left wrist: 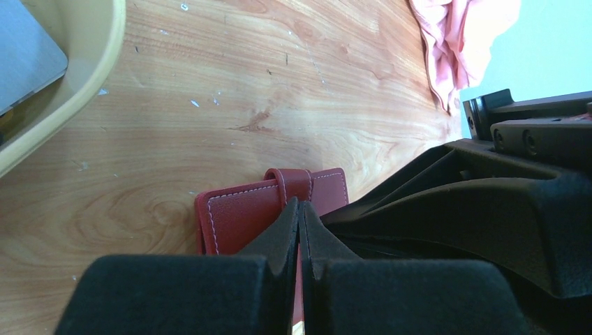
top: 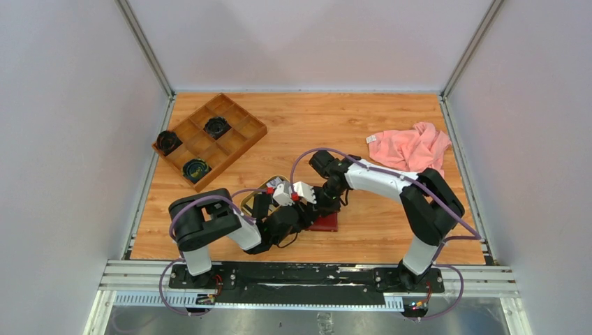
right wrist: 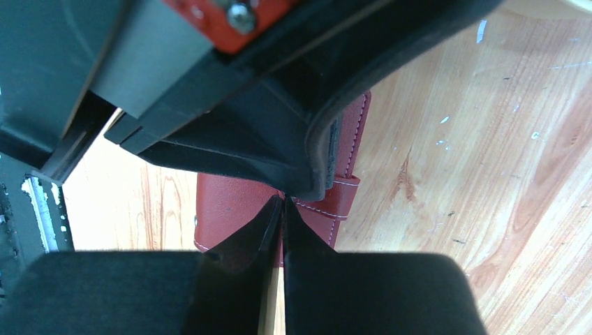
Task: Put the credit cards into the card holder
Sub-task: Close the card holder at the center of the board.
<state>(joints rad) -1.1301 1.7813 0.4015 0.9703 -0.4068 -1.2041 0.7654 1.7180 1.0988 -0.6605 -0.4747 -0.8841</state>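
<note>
Pressed together at the left claw [left wrist: 300, 209], tips meeting just over the snap tab of the card holder [left wrist: 237, 216], with only a hairline slit between the pads and red showing through. No telling of anything thin nipped there. Likewise drawn together at the right claw [right wrist: 281, 209], tips down at the same tab from the opposite side, close under the left fingers.

Just below both, lying flat and seemingly folded shut on the counter [top: 363, 118], near the front edge between the arms. Probably light and soft-sided, firm enough at the stitched rim to pinch, yet apt to slide on smooth wood and spring closed. Best pinned by one flap while lifting the other by the tab.

Further out, in the oval tray [left wrist: 105, 59], one grey credit card [left wrist: 24, 56]: likely thin, rigid and slick, hard to get under while flat. Better tipped against the tray wall and taken by its edges.

Well apart, a pink cloth [top: 412, 146] and a compartmented wooden box [top: 209, 139].
</note>
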